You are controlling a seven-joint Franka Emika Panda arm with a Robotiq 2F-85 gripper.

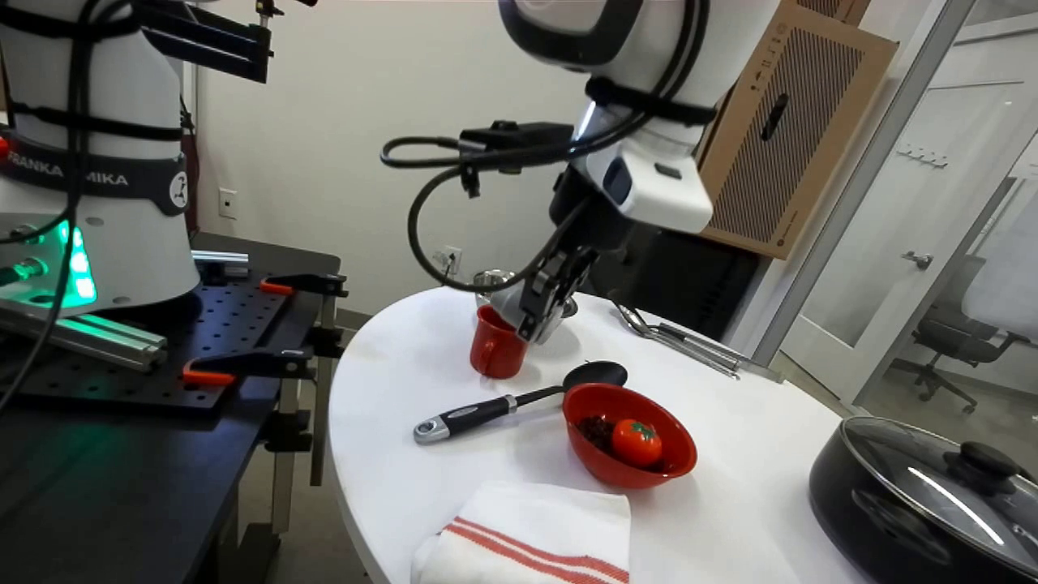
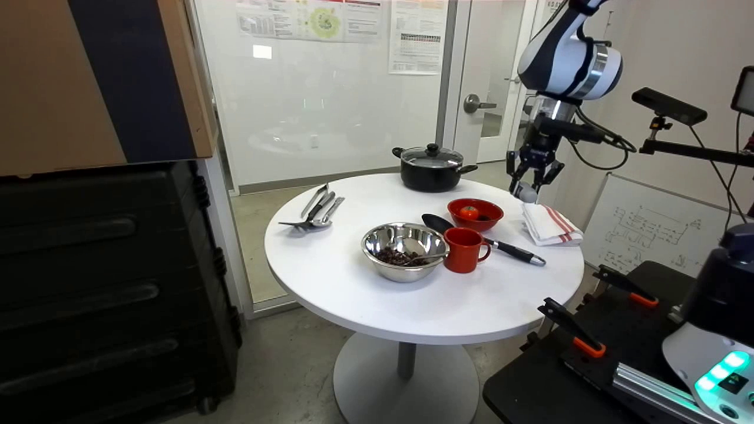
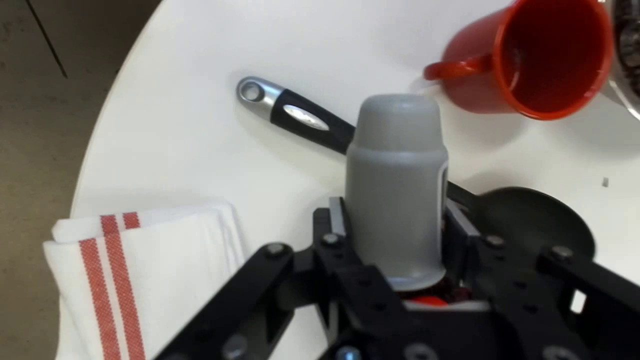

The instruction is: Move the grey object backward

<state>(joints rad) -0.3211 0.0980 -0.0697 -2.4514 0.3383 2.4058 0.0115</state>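
Note:
The grey object (image 3: 397,200) is a smooth, light-grey, rounded block with a narrower end, and it lies between my fingers in the wrist view. My gripper (image 3: 398,222) is shut on it, with one finger on each side. In both exterior views the gripper (image 1: 531,323) (image 2: 527,184) is in the air, and the grey object (image 1: 509,308) (image 2: 526,194) hangs from it above the white table (image 1: 405,357). In the wrist view the object covers part of the black long-handled utensil (image 3: 320,120). The finger nearest the camera hides part of it in an exterior view.
A red cup (image 2: 462,250) stands beside a metal bowl (image 2: 386,268). A red bowl (image 1: 596,466) with a tomato (image 1: 636,443) is by the utensil's head. A folded towel (image 1: 535,527), a black lidded pot (image 2: 433,179) and metal utensils (image 2: 321,209) also lie on the table.

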